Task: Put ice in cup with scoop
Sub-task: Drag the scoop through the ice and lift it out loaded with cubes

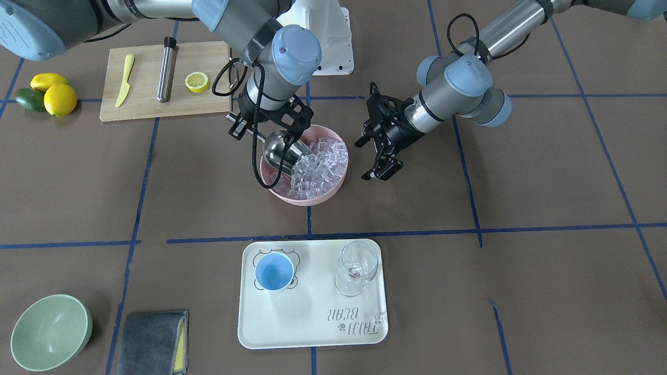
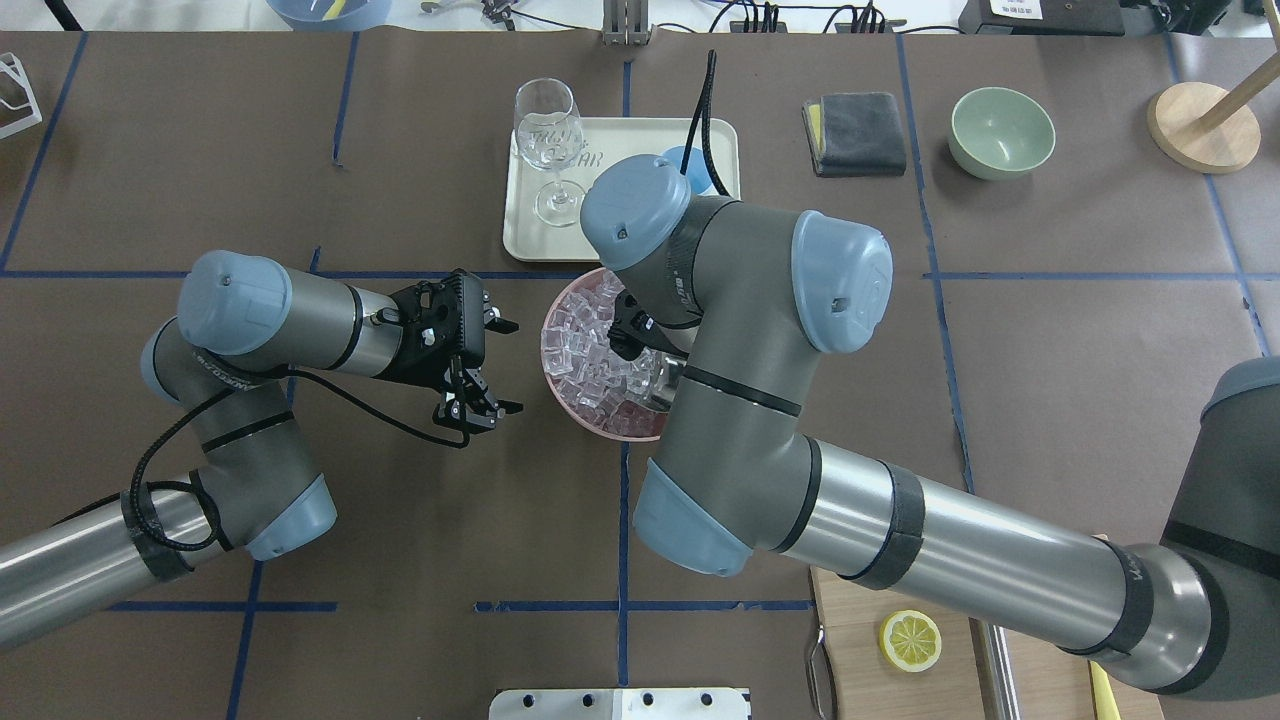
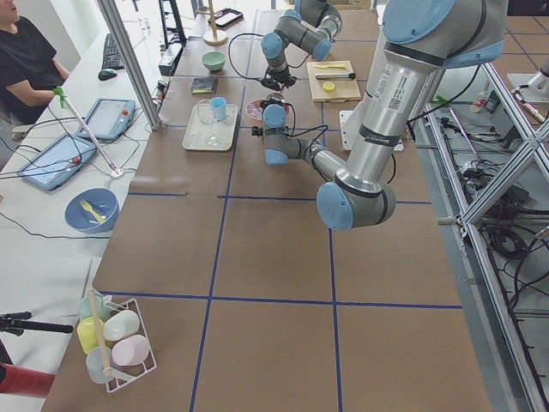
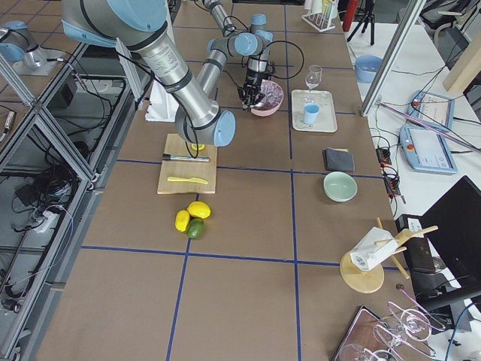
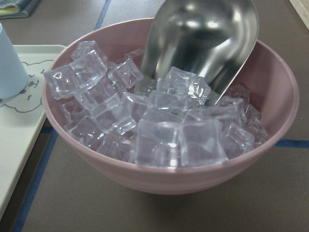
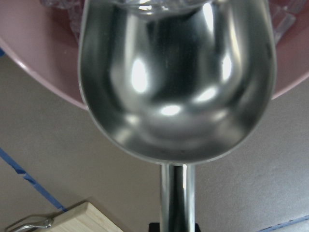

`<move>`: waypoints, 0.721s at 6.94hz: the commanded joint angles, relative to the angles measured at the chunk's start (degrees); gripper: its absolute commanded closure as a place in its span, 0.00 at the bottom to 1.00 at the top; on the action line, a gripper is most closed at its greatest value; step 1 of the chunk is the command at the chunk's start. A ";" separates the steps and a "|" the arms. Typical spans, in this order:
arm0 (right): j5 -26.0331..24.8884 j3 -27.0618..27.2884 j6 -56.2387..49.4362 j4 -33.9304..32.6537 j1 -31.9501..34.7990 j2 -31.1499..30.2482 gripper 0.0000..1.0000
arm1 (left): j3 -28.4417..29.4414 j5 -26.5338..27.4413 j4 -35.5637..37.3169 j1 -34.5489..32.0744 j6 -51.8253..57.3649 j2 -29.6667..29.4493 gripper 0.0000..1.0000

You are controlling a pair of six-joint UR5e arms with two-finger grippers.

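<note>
Ice (image 1: 319,167) is heaped in the pink bowl (image 1: 311,200) at the centre of the front-facing view, clear cubes right up to the rim, and the scoop (image 1: 281,148) is in there with it: trough tilted down, its open lip buried among the cubes on the bowl's left side, handle sticking out over the rim toward the upper left. The right hand (image 1: 245,128) is clamped on that handle, just outside the bowl. The left wrist view shows a few cubes at the scoop's mouth, with most of the trough bare and shiny. Just right of the bowl the left hand (image 1: 383,170) hangs with its fingers spread apart, gripping nothing and not touching the bowl. Lower centre, on the white tray (image 1: 312,328), the blue cup (image 1: 273,272) stands upright at the tray's left, with no ice seen in it, well apart from the bowl; a glass (image 1: 357,267) stands at the tray's right. All of it sits on the brown table (image 1: 547,208).
</note>
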 commanded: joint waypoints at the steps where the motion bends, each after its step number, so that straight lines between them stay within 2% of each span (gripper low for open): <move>1: 2.24 1.15 0.05 0.73 0.94 -0.99 1.00 | -0.05 0.00 0.00 0.03 0.00 -0.08 0.00; 2: 2.32 2.89 0.40 0.82 1.55 -1.08 1.00 | -0.05 0.00 0.00 0.03 0.00 -0.08 0.00; 5: 4.33 4.04 6.37 11.08 1.56 -5.55 1.00 | -0.05 0.00 0.00 -0.32 0.00 -0.08 0.00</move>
